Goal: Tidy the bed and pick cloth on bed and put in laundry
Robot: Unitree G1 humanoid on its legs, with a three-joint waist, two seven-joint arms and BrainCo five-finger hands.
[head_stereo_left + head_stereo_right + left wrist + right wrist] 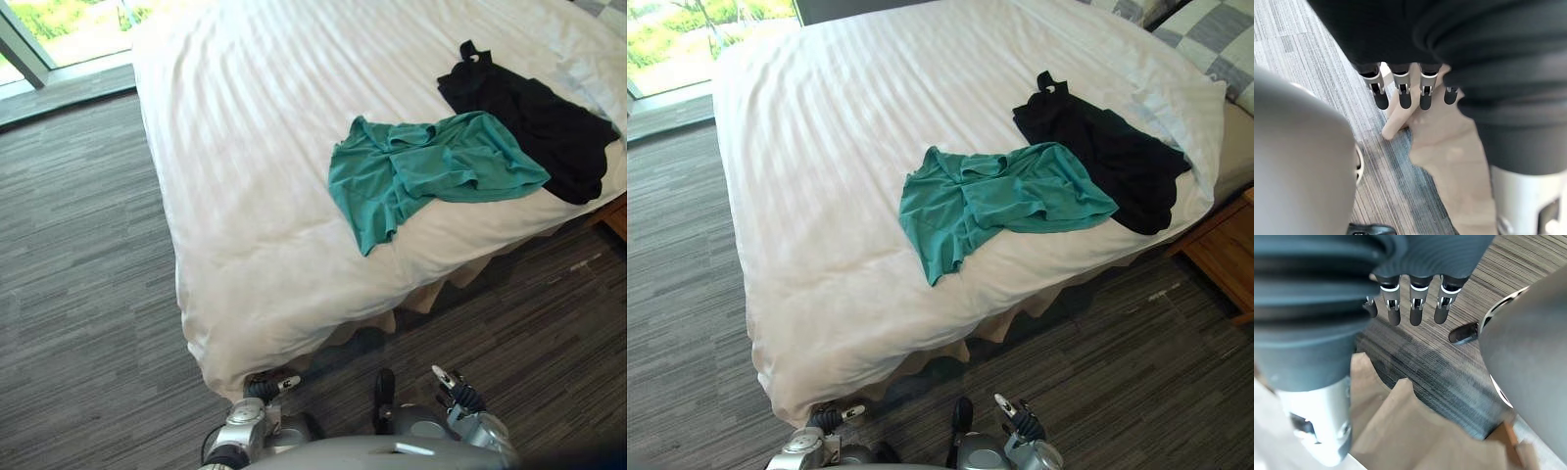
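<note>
Bed [823, 147] holds teal cloth [999, 201] overlapping black cloth [1107, 147]

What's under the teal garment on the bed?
Mostly the white striped bed cover; the teal garment overlaps the black garment at its right edge. How far the black runs beneath is hidden.

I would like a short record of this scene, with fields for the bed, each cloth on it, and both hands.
bed: white cover, lightly wrinkled
teal cloth: crumpled, near the bed edge facing the robot, one end over the black cloth
black cloth: spread out farther up the bed
left hand: low over the floor, fingers straight, holds nothing
right hand: the same
progress: both cloths on the bed, not yet picked up
</note>
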